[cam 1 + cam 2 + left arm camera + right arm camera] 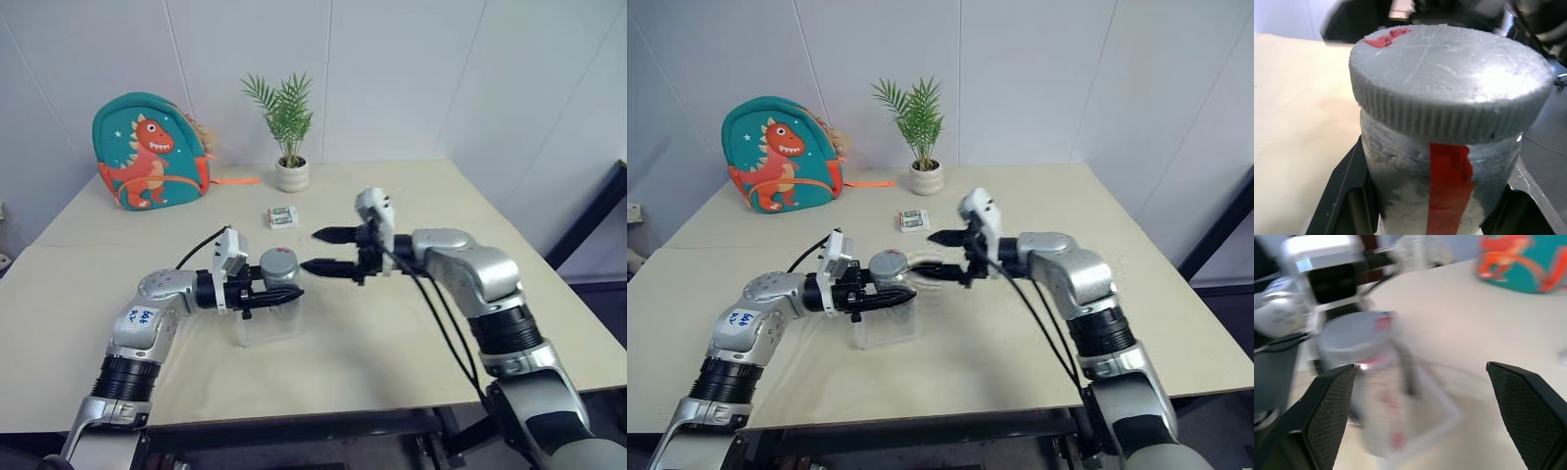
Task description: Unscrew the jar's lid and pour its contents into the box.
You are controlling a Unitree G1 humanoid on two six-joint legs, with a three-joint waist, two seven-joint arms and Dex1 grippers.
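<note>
1. We see the jar (277, 284) upright, long axis vertical, the lid (1449, 88) on top, above the box (266, 326) near the counter's (392, 333) front edge.
2. The left gripper (284, 293) jaws are clamped on the jar.
3. The right gripper (323, 251) jaws gape wide, empty, beside the lid.
4. Contents cannot be made out.

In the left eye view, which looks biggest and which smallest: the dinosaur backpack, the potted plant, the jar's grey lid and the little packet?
1. The dinosaur backpack, clearly the largest.
2. The potted plant, tall but narrower.
3. The lid.
4. The packet.
The lid and packet look nearly alike, and the lid sits nearer the camera, so their order is unsure.
</note>
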